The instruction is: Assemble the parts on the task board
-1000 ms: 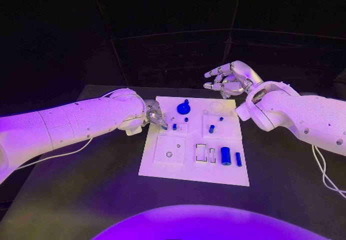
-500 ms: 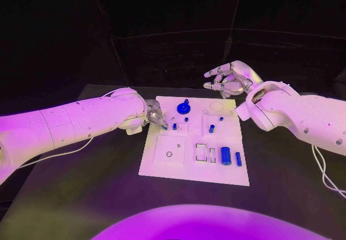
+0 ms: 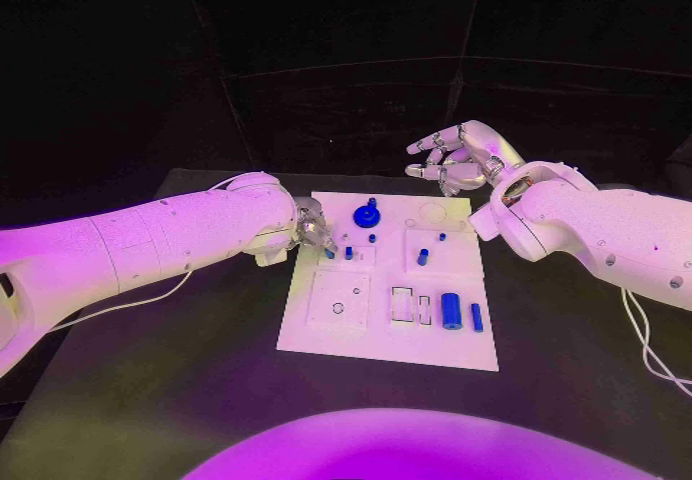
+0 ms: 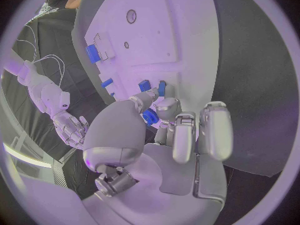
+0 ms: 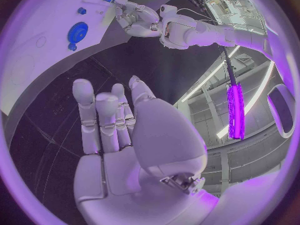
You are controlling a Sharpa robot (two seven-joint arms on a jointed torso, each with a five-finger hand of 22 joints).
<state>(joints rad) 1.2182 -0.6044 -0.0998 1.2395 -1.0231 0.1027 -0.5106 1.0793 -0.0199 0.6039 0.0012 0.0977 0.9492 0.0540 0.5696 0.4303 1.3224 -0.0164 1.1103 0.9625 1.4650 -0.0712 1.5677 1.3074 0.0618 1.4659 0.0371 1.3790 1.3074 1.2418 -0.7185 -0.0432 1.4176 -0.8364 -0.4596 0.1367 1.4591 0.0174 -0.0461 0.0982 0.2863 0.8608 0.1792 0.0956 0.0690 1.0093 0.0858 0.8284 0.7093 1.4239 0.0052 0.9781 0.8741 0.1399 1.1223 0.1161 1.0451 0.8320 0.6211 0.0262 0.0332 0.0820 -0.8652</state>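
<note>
Left wrist view: left hand (image 4: 164, 135) is at the task board's (image 4: 187, 40) edge, fingertips (image 4: 150, 96) apparently pinching a small blue part (image 4: 150, 116), though the grip is partly hidden. Two more small blue parts (image 4: 153, 87) stand just beyond the fingertips. Further out on the board are a blue knob (image 3: 368, 214) and a blue cylinder (image 3: 451, 311). Right hand (image 3: 454, 158) hovers past the board's far edge above the bench (image 3: 173, 400), fingers loosely spread, holding nothing.
</note>
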